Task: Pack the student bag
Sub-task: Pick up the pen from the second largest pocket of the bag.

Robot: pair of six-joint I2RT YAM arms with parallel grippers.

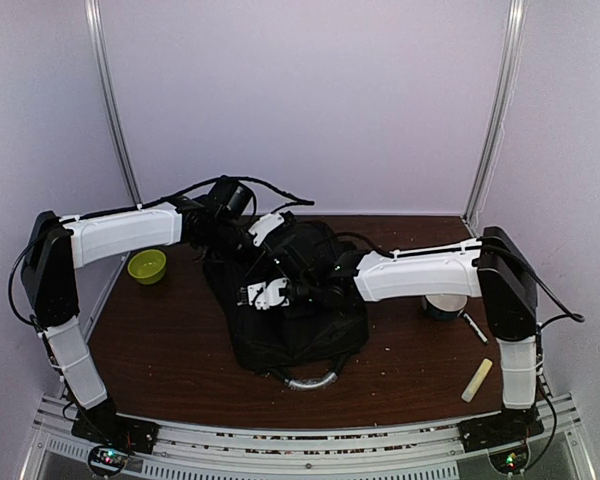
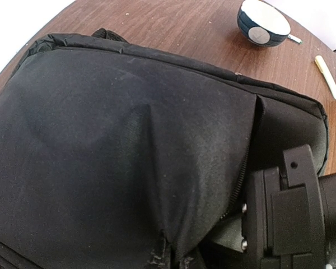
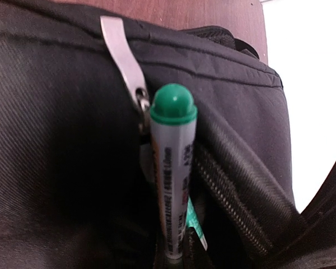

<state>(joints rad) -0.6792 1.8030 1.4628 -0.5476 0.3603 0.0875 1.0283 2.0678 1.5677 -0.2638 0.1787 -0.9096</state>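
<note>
Backpack (image 1: 290, 330): black, lying mid-counter (image 1: 170, 350) between the two arms.
Left jaws: together, apparently pinching a raised fold of the backpack's cloth; the tips are hidden.
Right jaws: clamped on a green-capped marker (image 3: 173, 185), whose barrel sits in the zip opening just beside the metal zip pull (image 3: 120, 50).
Left side: green bowl (image 1: 147, 266).
Right side: blue-and-white bowl (image 2: 263, 22), pen (image 1: 474, 327) and pale yellow stick (image 1: 477, 380), all apart from the backpack.
</note>
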